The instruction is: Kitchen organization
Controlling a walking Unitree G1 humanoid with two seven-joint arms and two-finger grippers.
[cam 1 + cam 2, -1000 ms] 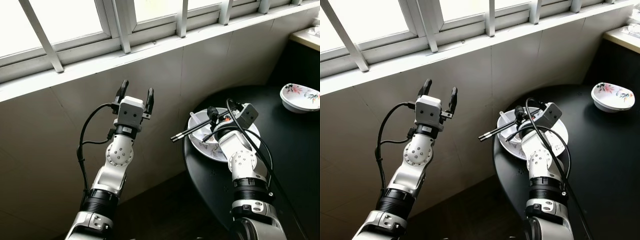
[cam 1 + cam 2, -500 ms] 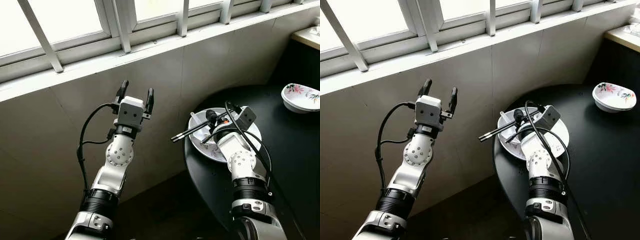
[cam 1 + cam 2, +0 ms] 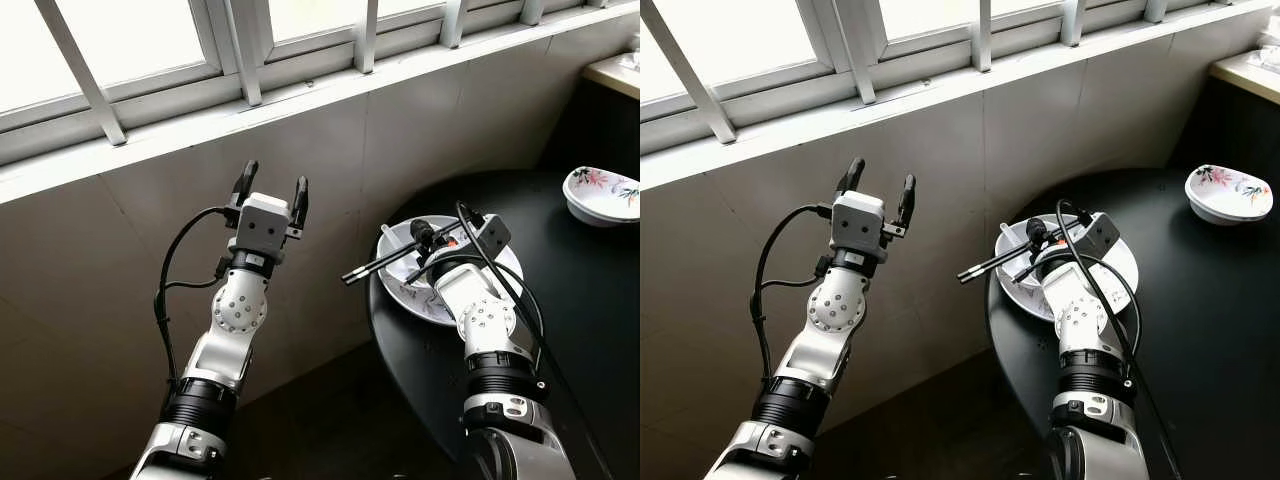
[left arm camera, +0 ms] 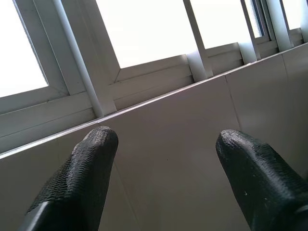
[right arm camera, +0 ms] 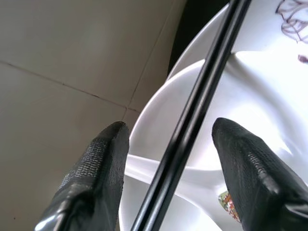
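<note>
A white patterned plate [image 3: 398, 296] lies at the left edge of the round black table [image 3: 580, 340]. On it are a small white bowl [image 5: 255, 91], a white spoon [image 5: 144, 164] and a pair of black chopsticks [image 3: 378, 265] whose ends stick out past the table edge. My right gripper [image 3: 428, 240] hovers low over the plate and is open. In the right wrist view the chopsticks [image 5: 199, 96] run between its fingers [image 5: 101, 163] without being clamped. My left gripper [image 3: 274, 178] is raised in front of the tiled wall, open and empty.
A second floral bowl [image 3: 603, 195] sits at the table's far right. A pale counter corner [image 3: 615, 72] shows beyond it. The tiled wall and window sill [image 3: 300, 100] stand close behind both arms. Dark floor lies below the table edge.
My right wrist has shifted slightly over the plate. The left arm has stayed still.
</note>
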